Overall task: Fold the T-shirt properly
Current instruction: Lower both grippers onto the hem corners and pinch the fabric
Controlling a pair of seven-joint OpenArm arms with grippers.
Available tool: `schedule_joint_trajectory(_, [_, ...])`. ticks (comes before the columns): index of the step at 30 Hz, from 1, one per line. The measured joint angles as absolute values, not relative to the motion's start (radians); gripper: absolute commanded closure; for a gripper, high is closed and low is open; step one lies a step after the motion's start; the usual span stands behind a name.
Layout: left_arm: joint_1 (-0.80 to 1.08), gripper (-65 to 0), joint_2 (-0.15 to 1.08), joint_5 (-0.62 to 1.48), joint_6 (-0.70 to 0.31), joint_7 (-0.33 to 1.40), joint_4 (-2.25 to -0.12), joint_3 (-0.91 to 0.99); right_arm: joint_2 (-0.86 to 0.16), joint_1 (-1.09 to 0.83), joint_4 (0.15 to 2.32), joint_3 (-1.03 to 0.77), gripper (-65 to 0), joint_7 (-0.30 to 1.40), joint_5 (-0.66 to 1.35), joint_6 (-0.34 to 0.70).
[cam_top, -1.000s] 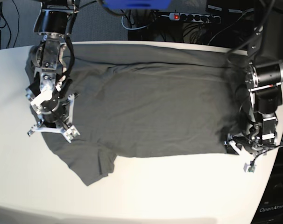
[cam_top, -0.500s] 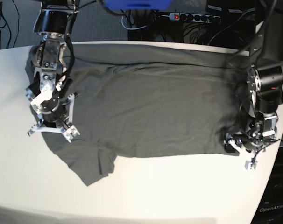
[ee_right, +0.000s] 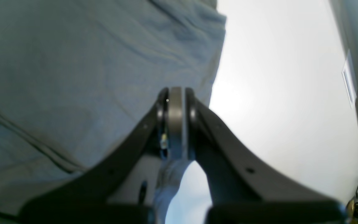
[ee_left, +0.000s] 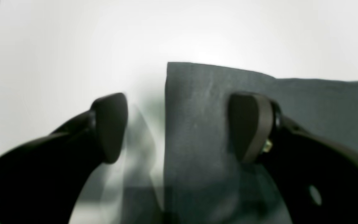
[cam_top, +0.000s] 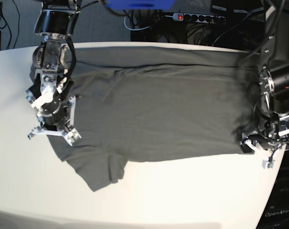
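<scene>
1. The right gripper is seen at nine o'clock, jaws pressed together with no cloth between them.
2. The T-shirt is spread flat across the white table; being thin and limp, it is best pinched at hem corners.
3. The left gripper is held wide apart at four o'clock, straddling the hem corner.

plain dark olive-grey T-shirt, white table, seemingly black gripper

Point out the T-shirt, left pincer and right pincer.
T-shirt [cam_top: 159,114]: base view, middle of the spread body.
left pincer [ee_left: 179,127]: left wrist view, gap between open fingertips, over the shirt's corner edge.
right pincer [ee_right: 176,102]: right wrist view, tips of the shut fingers.
</scene>
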State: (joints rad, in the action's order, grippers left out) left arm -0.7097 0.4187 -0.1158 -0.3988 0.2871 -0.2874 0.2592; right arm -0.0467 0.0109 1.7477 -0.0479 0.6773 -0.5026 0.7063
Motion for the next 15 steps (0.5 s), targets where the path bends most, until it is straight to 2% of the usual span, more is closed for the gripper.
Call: schedule_joint_trajectory(15, [-0.717,-49.9,0.348,-0.099,-0.389,0.253,-0.288,0.197,-0.044,0.011,1.748,-0.027,-1.5,0.677,-0.496,0.706])
